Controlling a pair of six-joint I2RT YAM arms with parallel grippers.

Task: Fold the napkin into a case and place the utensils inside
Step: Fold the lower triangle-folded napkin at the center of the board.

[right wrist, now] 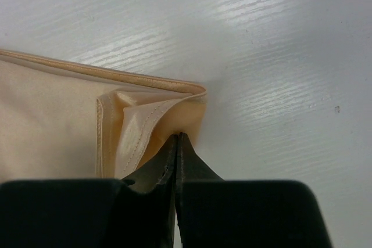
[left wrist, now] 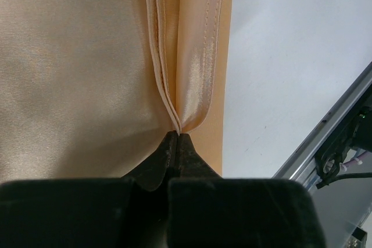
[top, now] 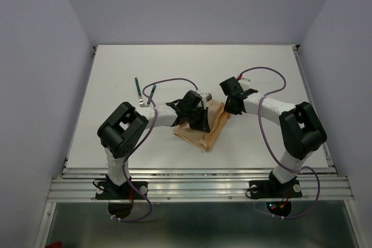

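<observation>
Top view: white table [top: 261, 74] boxed in by pale walls. One peach-tan napkin [top: 200, 137] lies folded near the middle, partly covered by the left gripper [top: 200, 121]. The utensils [top: 139, 91] sit close together on the left side; two green handles can be made out, and a purple cable [top: 168, 82] loops across them. Both arms are bent at the elbow and reach inward, the right gripper [top: 232, 108] at the napkin's far right corner.

Left wrist view: left gripper [left wrist: 177, 139] pointing down onto the napkin [left wrist: 75, 74], jaws pressed together with a pinch of the stitched hem fold between the tips. Bare table [left wrist: 279, 74] to the right, then one metal rail [left wrist: 325, 137].

Right wrist view: right gripper [right wrist: 177, 139] low over the table [right wrist: 261, 56], jaws closed tight on the turned-over corner of the napkin [right wrist: 52, 126] — several hemmed layers are stacked there, the cloth otherwise flat
</observation>
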